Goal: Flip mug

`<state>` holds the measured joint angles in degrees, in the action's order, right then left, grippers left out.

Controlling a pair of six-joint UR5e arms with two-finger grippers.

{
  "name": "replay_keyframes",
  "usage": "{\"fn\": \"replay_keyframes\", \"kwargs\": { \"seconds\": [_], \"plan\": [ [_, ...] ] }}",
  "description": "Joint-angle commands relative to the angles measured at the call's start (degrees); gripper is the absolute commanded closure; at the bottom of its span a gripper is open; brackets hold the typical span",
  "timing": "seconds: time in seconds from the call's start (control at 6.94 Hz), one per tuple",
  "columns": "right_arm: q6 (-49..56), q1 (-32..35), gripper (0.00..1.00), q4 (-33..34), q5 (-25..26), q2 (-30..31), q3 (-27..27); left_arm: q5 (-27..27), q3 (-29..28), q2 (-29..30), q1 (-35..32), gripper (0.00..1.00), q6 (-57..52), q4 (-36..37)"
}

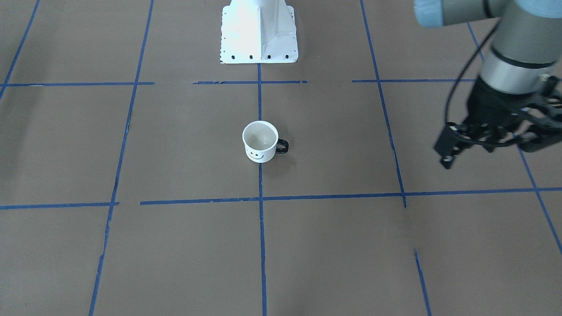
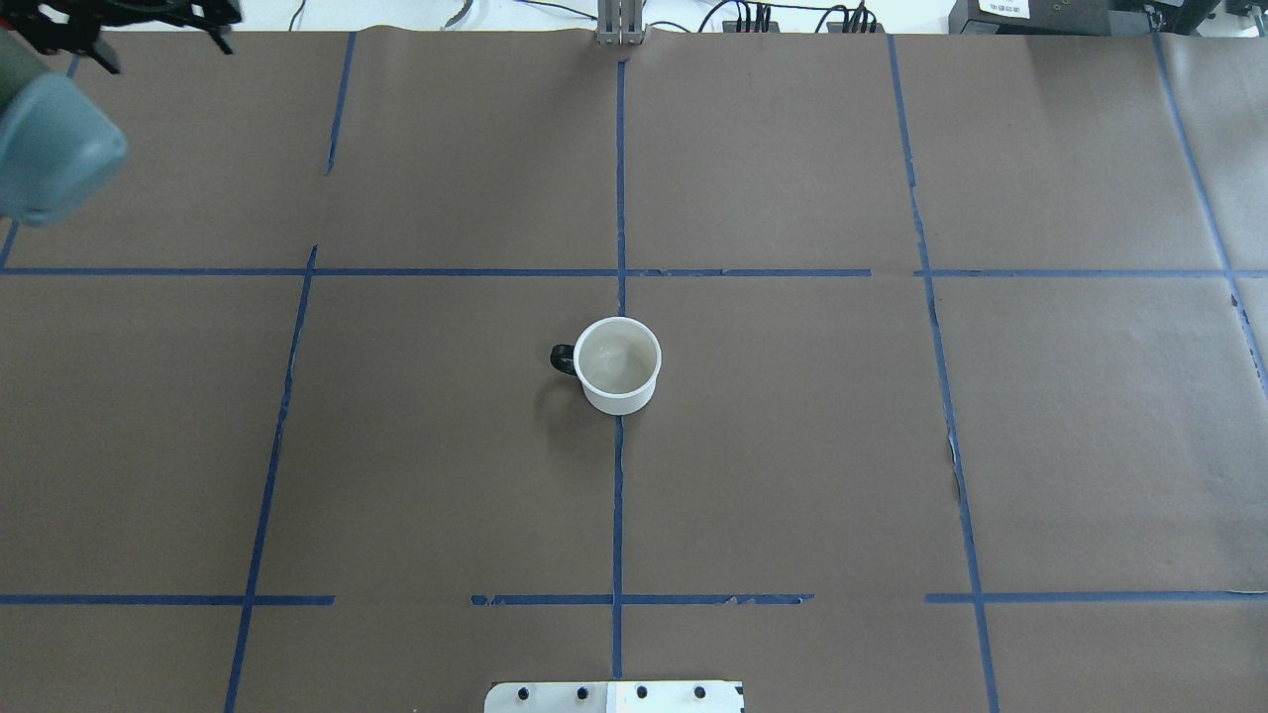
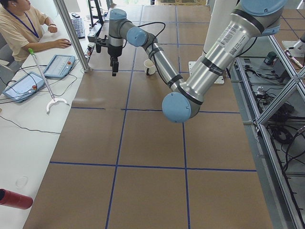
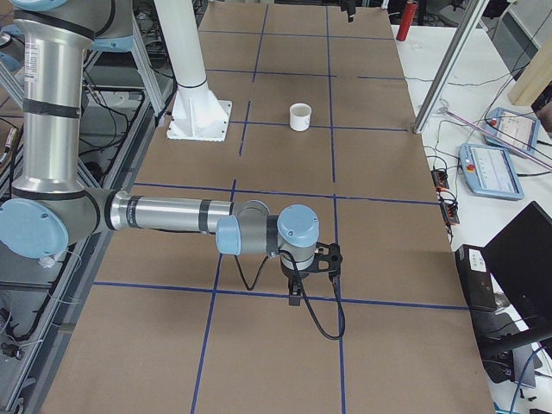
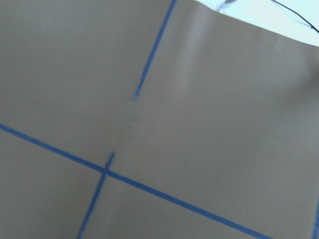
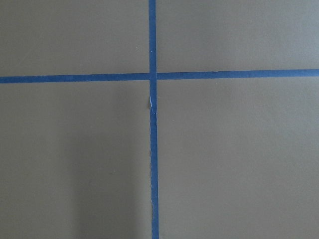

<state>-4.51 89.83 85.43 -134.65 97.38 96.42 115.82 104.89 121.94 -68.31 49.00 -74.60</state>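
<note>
The mug [image 1: 260, 141] is small and white with a black smiley face and a black loop handle. It stands upright, mouth up, at the middle of the brown table, also seen from overhead [image 2: 617, 364] and in both side views [image 3: 149, 67] [image 4: 299, 116]. My left gripper [image 1: 446, 159] hangs above the table's far left part, well away from the mug. Its fingers are open and hold nothing. My right gripper [image 4: 295, 296] shows only in the exterior right view, low over the table far from the mug. It is open.
The white robot base plate [image 1: 259, 35] sits at the table's robot side. Blue tape lines [image 2: 619, 475] grid the brown paper. An operator [image 3: 19, 28] and teach pendants [image 3: 59, 66] are at a side desk. A red cylinder [image 3: 14, 198] lies there too.
</note>
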Motion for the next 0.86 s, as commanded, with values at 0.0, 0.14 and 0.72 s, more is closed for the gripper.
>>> {"fn": "replay_keyframes", "kwargs": {
  "seconds": [0.0,0.14,0.72],
  "plan": [
    [0.02,0.00,0.00,0.00,0.00,0.00,0.00,3.26,-3.26,-12.47,-15.72,0.00,-27.60,-8.34],
    [0.02,0.00,0.00,0.00,0.00,0.00,0.00,3.27,-7.03,-14.52,-22.24,0.00,-41.30,-8.72],
    [0.02,0.00,0.00,0.00,0.00,0.00,0.00,13.82,-22.70,-22.71,-31.71,0.00,-57.54,-23.06]
  ]
}}
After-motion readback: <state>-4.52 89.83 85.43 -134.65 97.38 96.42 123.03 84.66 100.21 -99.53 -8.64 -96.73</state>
